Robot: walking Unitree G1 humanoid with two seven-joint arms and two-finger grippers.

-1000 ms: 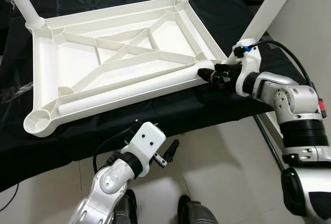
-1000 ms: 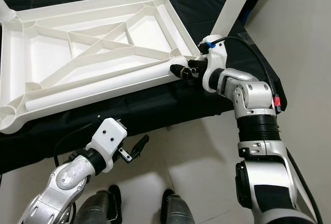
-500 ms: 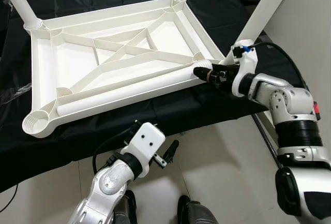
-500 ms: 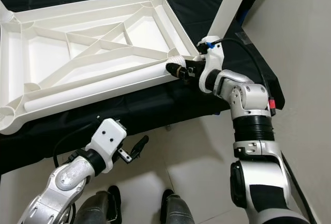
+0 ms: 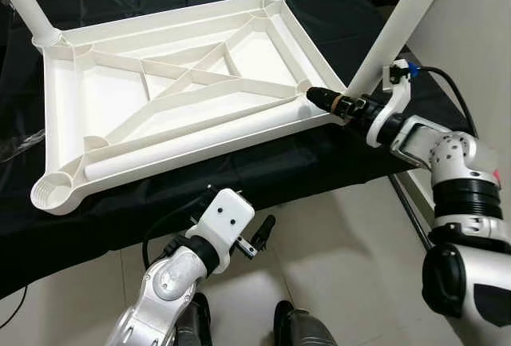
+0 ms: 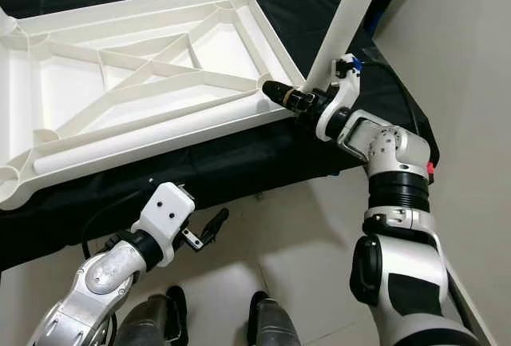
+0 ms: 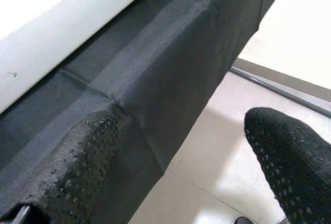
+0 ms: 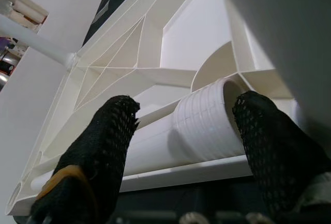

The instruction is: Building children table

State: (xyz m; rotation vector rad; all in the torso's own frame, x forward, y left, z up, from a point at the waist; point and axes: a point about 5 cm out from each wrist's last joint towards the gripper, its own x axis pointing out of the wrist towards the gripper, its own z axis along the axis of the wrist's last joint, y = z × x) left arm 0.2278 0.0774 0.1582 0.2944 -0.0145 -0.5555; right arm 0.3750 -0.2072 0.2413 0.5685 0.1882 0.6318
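Item: upturned white children's tabletop (image 5: 172, 114), lying underside up on a black-draped counter (image 5: 263, 166), ribs showing. Three legs are standing screwed into its corners. The near-left corner socket (image 5: 49, 192) is sitting empty.

Item: loose table leg (image 5: 200, 138), a white tube lying inside the tabletop against its near rim. Its long axis is running along that rim, from beside the empty socket at the near-left corner to the near-right corner. Its ribbed threaded end (image 8: 204, 123) is pointing at the near-right corner.

Item: right gripper (image 5: 323, 98), reaching in over the near-right corner of the tabletop. Its jaws are standing wide apart, one on either side of the ribbed end, and are holding nothing. The leg is lying crosswise to their reach, running from one jaw towards the other.

Item: left gripper (image 5: 263, 232), hanging just off the counter's near edge over the tiled floor (image 5: 335, 250), jaws spread and empty.

Judgement: the right arm is by far the nearer to the leg, and closing on that end looks like the coming move.
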